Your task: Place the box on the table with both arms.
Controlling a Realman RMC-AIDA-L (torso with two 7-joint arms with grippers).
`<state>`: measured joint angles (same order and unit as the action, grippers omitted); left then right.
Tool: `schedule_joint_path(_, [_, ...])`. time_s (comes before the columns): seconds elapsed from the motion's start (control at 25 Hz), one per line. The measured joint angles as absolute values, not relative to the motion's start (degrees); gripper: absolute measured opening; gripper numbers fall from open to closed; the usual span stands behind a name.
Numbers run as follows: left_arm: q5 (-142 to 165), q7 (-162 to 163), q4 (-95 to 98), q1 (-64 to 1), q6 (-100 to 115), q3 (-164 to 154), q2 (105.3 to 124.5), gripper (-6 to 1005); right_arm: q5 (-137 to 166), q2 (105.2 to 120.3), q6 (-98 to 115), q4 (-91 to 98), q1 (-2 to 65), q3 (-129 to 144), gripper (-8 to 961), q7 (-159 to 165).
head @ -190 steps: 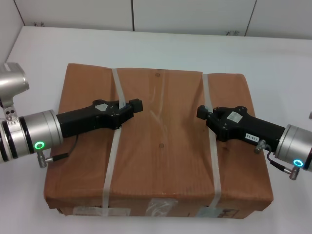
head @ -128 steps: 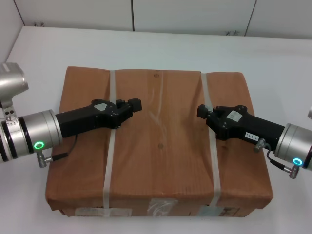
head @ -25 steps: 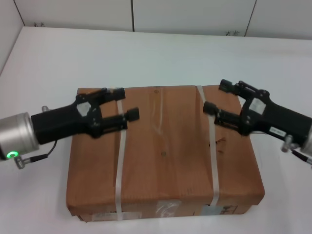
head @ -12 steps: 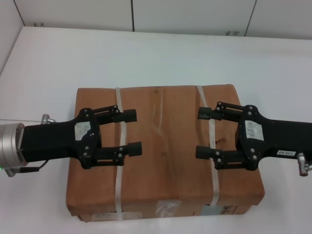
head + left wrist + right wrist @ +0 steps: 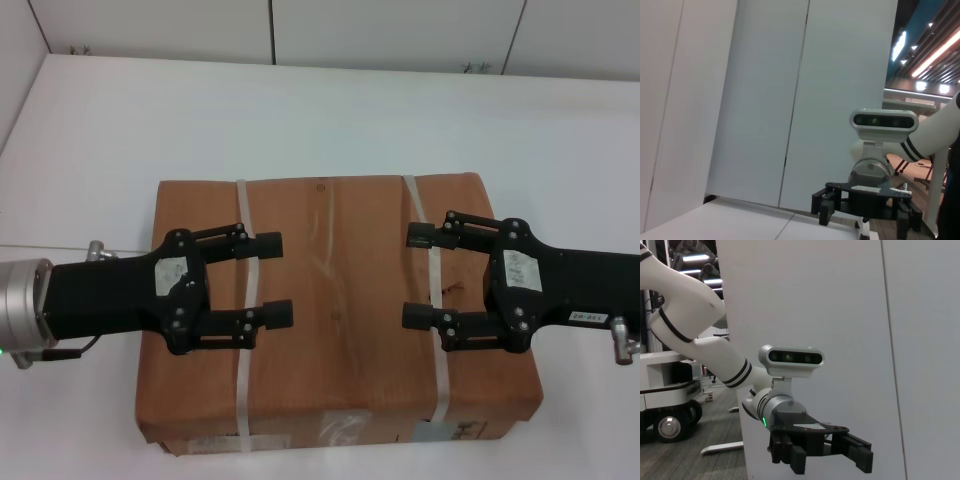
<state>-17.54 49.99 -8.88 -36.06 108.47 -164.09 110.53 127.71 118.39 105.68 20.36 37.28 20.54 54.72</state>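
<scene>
Both pincers, left (image 5: 262,279) and right (image 5: 421,275), hang released above your strapped box (image 5: 335,300), which sits flat on the worktop (image 5: 330,110).

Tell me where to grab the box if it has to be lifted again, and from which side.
Take the box by its two whitish straps: left pincer on the left strap, right pincer on the right strap, coming down from above. The box lies flat on the table and looks far wider than either open pincer, so the straps are likely the only parts thin enough to pinch.
</scene>
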Motion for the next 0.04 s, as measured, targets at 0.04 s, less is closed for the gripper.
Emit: schedule_joint_path(0.04, [-17.5, 50.0, -8.9, -36.1, 108.5, -164.1, 110.56, 791, 127.7, 118.39, 105.7, 20.4, 37.2, 20.5, 861, 54.7])
